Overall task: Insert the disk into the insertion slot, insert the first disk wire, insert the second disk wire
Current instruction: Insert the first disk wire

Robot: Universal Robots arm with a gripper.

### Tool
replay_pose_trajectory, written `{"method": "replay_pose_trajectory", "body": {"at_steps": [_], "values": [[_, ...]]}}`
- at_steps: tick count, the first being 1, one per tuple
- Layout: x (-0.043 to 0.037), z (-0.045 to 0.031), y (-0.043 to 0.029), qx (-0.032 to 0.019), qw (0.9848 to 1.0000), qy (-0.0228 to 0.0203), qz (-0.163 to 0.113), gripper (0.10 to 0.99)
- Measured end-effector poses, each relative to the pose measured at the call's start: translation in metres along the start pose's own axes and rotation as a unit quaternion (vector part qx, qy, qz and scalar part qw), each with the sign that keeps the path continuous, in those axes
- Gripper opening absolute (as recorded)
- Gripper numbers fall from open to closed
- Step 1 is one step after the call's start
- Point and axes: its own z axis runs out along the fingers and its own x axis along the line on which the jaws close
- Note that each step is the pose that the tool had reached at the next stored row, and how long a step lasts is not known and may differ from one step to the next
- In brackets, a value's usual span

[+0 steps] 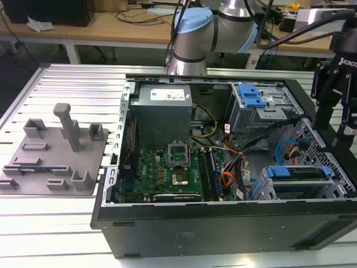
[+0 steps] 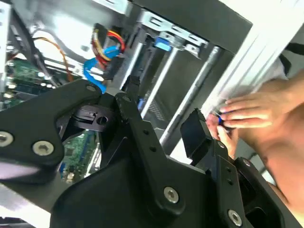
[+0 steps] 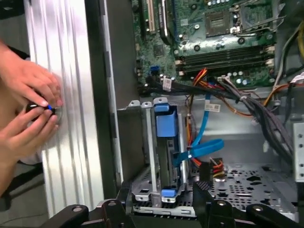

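Observation:
The disk [image 1: 295, 180] lies inside the insertion slot [image 1: 261, 190] at the exterior view's right end of the open computer case. Its blue frame [image 3: 166, 126] shows between the grey cage walls [image 3: 141, 142]. A blue flat wire [image 3: 204, 148] loops beside the disk. A black plug with red and yellow wires [image 3: 213, 168] rests over the perforated floor next to the cage. My gripper [image 1: 333, 129] hangs above this corner, open, with nothing between its fingers [image 3: 204, 192]. The gripper [image 2: 164, 114] stands clear of the cage.
A person's hands [image 3: 28, 109] hold a small dark part on the ribbed table outside the case wall. Inside the case are a grey power supply [image 1: 162, 109], the motherboard [image 1: 167, 173] and a larger bay with a blue latch [image 1: 251, 95]. A grey fixture plate [image 1: 56, 151] lies at the exterior view's left.

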Motion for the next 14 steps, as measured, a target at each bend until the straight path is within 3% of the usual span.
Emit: {"method": "replay_pose_trajectory", "body": {"at_steps": [1,2,3,7,8,10,12,13,14], "values": [[-0.0003,0.0010,0.0001,-0.0020,1.0000,0.0011,0.007,0.624],[-0.0007,0.0022,0.0001,-0.0079,0.9996,0.0023,0.025,0.624],[-0.0015,0.0029,0.0003,-0.0095,0.9995,0.0025,0.031,0.624],[-0.0154,0.0012,0.0015,-0.0057,0.9995,0.0078,0.031,0.624],[-0.0230,0.0006,0.0021,-0.0017,0.9995,0.0121,0.029,0.624],[-0.0312,0.0006,0.0030,0.0022,0.9996,0.0136,0.025,0.612],[-0.0382,0.0006,0.0036,0.0044,0.9996,0.0141,0.023,0.475],[-0.0419,0.0007,0.0040,0.0056,0.9997,0.0141,0.021,0.475],[-0.0465,0.0008,0.0045,0.0076,0.9997,0.0145,0.019,0.412]]}}
